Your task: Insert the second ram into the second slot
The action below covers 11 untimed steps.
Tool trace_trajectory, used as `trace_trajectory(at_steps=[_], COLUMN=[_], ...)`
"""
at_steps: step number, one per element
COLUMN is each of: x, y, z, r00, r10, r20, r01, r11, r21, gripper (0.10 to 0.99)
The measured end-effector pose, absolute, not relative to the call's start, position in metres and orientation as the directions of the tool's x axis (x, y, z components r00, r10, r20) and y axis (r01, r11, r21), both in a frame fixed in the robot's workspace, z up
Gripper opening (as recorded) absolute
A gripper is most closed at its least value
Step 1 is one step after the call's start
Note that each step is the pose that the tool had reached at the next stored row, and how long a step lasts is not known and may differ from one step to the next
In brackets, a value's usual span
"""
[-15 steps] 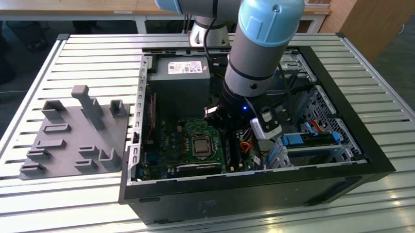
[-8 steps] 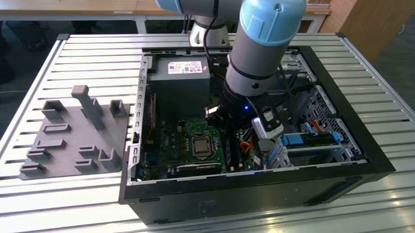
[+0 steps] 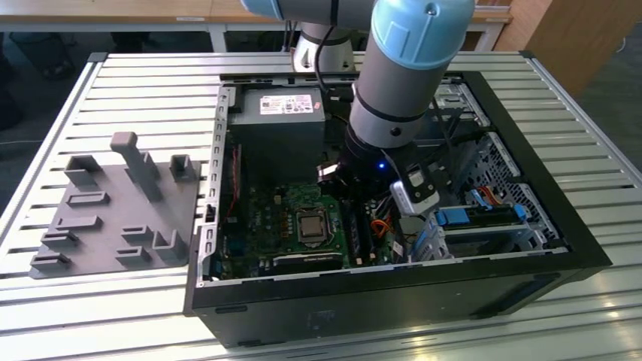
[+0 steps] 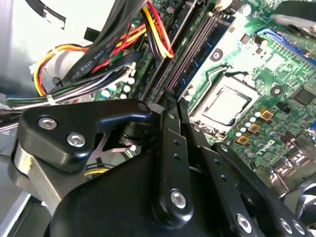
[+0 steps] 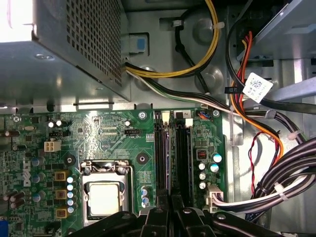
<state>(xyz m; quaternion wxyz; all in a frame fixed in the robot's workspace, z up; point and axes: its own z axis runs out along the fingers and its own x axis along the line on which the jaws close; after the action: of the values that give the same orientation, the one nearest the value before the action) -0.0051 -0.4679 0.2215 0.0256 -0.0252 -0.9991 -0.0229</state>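
Observation:
My gripper (image 5: 170, 201) reaches down into the open computer case (image 3: 401, 304), over the memory slots (image 5: 183, 158) on the green motherboard (image 5: 103, 131). The fingers (image 5: 158, 213) stand close together. Beyond them starts the thin bluish edge of the second ram (image 5: 168, 158), which runs on edge along a black slot. In the second wrist view the gripper (image 4: 170, 101) sits at the near end of the slots, and the ram's blue strip (image 4: 195, 64) lies between black rails. In the exterior view the gripper (image 3: 366, 204) is right of the processor socket (image 3: 309, 223).
Bundled cables (image 5: 276, 182) crowd the side of the slots away from the socket. The metal power supply box (image 3: 281, 105) sits in the case's far left corner. Blue drive-bay clips (image 3: 482, 216) sit at the exterior view's right. A grey holder fixture (image 3: 110, 210) stands on the slatted table outside the case.

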Motion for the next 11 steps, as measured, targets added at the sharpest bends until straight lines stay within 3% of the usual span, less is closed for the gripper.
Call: trace_trajectory(at_steps=[11], x=[-0.0051], y=[-0.4679], z=[0.2216], r00=[-0.998], r10=[0.016], r20=[0.052], r01=[0.019], r11=[0.999], r21=[0.043], gripper=[0.137])
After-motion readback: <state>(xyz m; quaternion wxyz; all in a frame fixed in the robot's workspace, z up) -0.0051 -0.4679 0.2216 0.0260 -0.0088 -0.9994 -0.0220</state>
